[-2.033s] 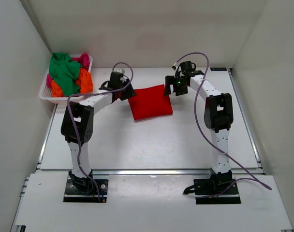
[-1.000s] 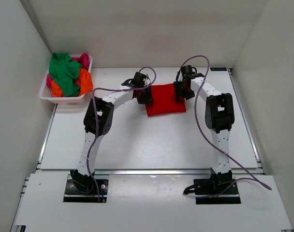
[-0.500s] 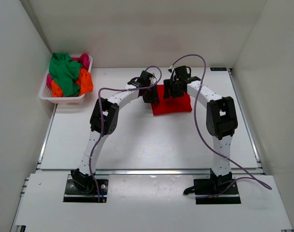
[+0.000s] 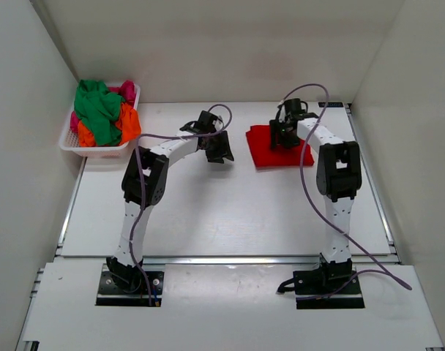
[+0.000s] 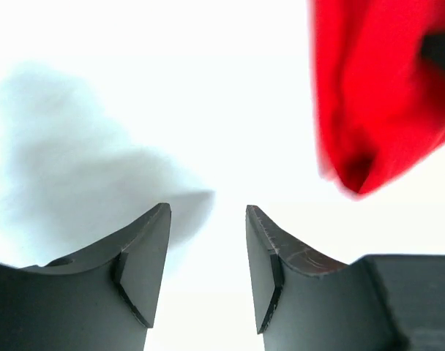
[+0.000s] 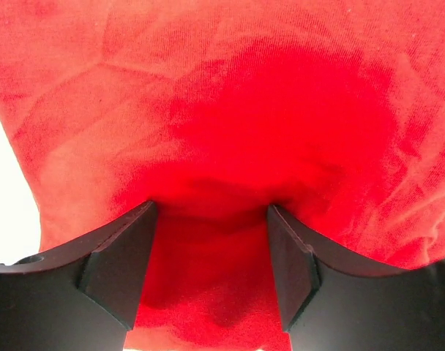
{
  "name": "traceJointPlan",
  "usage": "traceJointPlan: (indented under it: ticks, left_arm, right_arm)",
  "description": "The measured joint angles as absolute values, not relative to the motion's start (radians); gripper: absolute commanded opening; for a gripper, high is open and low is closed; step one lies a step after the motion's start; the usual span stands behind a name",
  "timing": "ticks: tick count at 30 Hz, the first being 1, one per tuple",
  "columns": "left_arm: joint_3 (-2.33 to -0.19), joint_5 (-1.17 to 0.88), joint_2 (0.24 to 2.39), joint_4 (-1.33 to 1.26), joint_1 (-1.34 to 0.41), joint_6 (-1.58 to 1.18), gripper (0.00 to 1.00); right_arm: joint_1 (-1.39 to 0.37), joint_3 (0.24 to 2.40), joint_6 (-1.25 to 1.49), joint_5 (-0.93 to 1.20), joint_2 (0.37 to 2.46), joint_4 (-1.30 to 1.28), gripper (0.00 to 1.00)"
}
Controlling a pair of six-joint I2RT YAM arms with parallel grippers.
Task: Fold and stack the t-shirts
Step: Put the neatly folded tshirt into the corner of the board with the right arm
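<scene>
Red t-shirt (image 4: pixel 265 151) lies as a folded, roughly square packet on the worktop (image 4: pixel 208 212), well apart from the white basket (image 4: pixel 98 151), on the right-arm side of it in the top view. Right fingers (image 6: pixel 116 267) stand spread directly over the packet; the wrist view shows red cloth filling the gap under them, with nothing pinched. The tips press the cloth. Left fingers (image 5: pixel 138 256) are released and empty over bare worktop, between the basket and the red packet, with the packet's edge just beyond them. Judgement: folding of this shirt looks finished and the step in hand is sliding it across the worktop to the right. The next move calls for the right arm to slide the packet further right while the left arm moves clear, then for the left arm to reach to the basket for another shirt. Basket contents: a loose, unfolded heap with a green t-shirt (image 4: pixel 96 110) on top, an orange t-shirt (image 4: pixel 129 123) at the side towards the red packet, and a pink t-shirt (image 4: pixel 126 89) showing behind.
</scene>
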State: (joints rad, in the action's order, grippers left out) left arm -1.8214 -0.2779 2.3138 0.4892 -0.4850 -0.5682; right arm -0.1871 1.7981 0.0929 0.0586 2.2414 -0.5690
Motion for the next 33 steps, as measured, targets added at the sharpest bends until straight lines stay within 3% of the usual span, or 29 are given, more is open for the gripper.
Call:
traceJointPlan:
  ticks: [5,14,33]
  left_arm:
    - [-1.674,-0.303,2.154,0.476,-0.431,-0.584,0.56]
    - [-1.577,-0.334,1.940,0.418,-0.378,-0.584,0.56]
    - [-1.422,-0.360,1.890,0.434,-0.359,-0.557,0.56]
  right_arm:
    - [-0.086,1.884,0.073,0.033,2.283,-0.644,0.60]
    - [-0.044,2.273,0.029,-0.035,2.498,-0.866,0.58]
    - [0.204,2.370,-0.075,0.078,2.552,-0.842,0.55]
